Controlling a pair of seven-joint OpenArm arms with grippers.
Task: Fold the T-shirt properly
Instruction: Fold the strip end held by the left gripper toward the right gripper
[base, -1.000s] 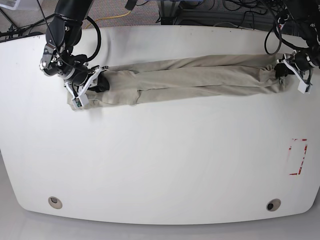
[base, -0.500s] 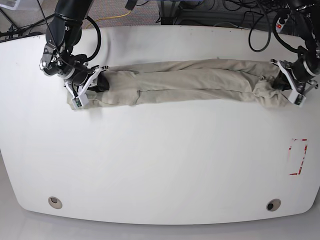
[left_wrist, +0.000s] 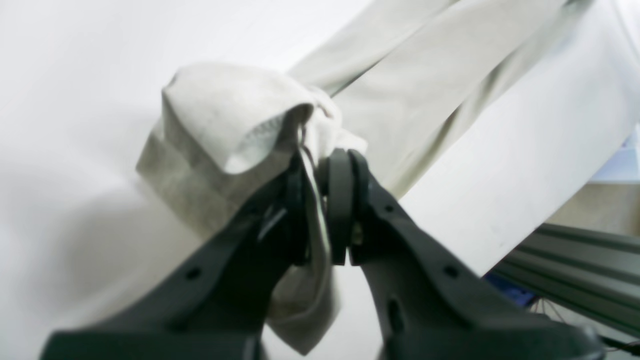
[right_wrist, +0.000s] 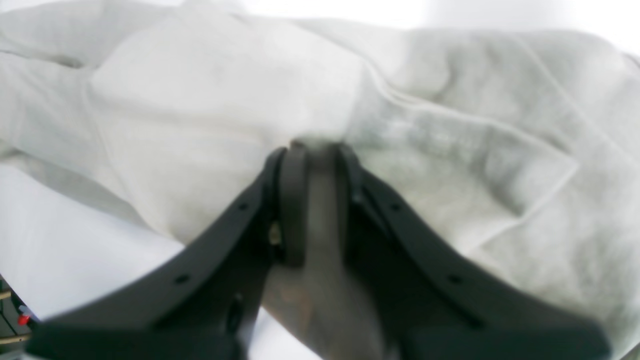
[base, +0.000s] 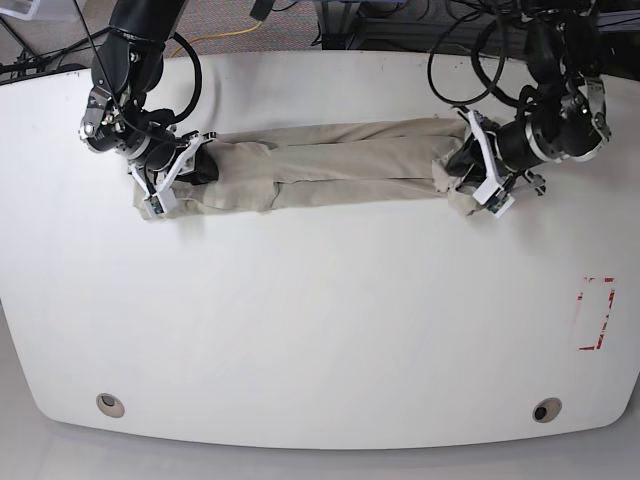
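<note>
A: So, where does the T-shirt (base: 340, 160) lie?

B: In the upper half of the base view, a long narrow band running left to right across the white table (base: 320, 330), already folded lengthwise. Its right end is bunched and lifted.

A: Who holds it?

B: Both arms. The left gripper (base: 478, 172), at the band's right end in the base view, has its fingers pinched tight on a thin bunch of cloth; the left wrist view shows the fabric squeezed between the pads with a fold draped over one finger (left_wrist: 295, 200). The right gripper (base: 172, 172), at the band's left end, is nearly closed on a thicker wad of the shirt, as the right wrist view shows.

A: Which step is that?

B: It looks like the crosswise fold: one end pinned, the other end carried over. The next move likely calls for the left gripper to bring its end straight left across the frame, high enough that the cloth does not drag and skew the layers, and to lay it down square on the pinned end.

A: Any room for that?

B: Plenty. The table is bare below the band down to the two round fittings (base: 111, 404) near the bottom edge. The far table edge lies near above the shirt, with cables (base: 470, 20) beyond it, so drifting upward is the risk. The red marking (base: 597, 313) at lower right is well apart.
</note>
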